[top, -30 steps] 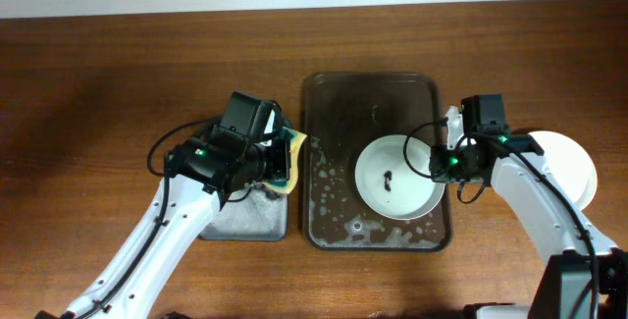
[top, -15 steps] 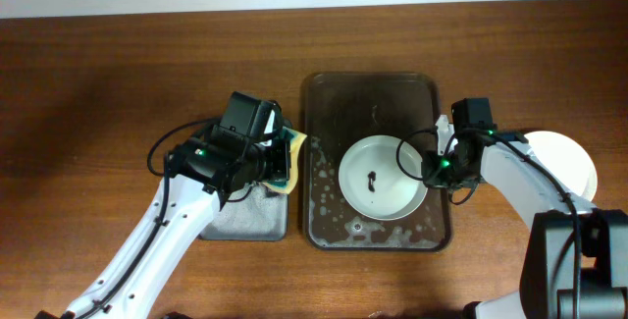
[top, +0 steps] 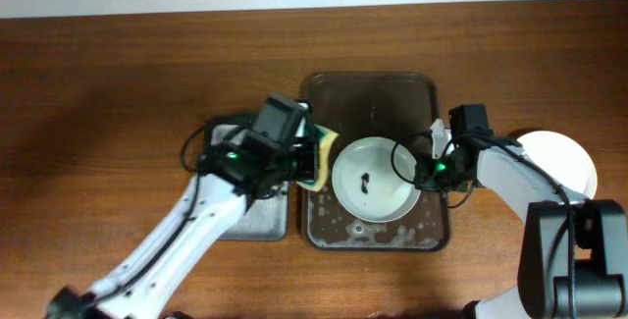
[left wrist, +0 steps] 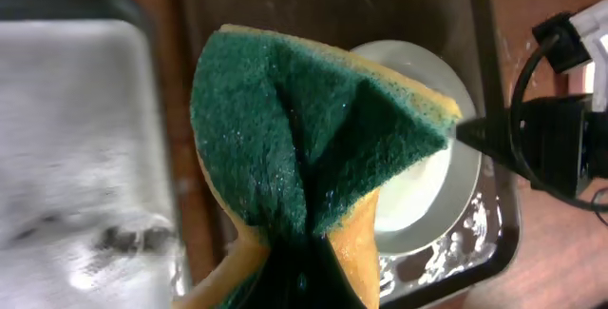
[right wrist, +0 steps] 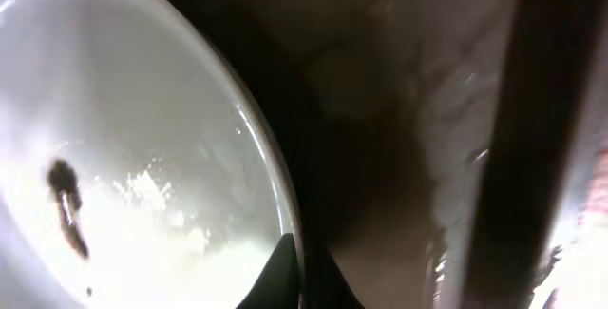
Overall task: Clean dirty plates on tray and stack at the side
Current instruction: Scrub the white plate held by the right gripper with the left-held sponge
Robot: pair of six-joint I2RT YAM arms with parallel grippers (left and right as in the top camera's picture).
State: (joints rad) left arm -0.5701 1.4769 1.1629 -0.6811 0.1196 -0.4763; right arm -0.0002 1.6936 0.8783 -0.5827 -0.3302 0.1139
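A white plate with a dark smear at its centre sits in the large dark tray. My right gripper is shut on the plate's right rim; the right wrist view shows the rim pinched between my fingertips. My left gripper is shut on a green and yellow sponge, held at the tray's left edge, just left of the plate. A clean plate lies on the table at the right.
A smaller sudsy tray lies left of the large tray, under my left arm. Soap suds cover the near part of the large tray. The bare wooden table spreads to the left.
My left gripper has carried the sponge right, from over the small tray to the large tray's left edge. The right gripper has drawn the plate a little further left.
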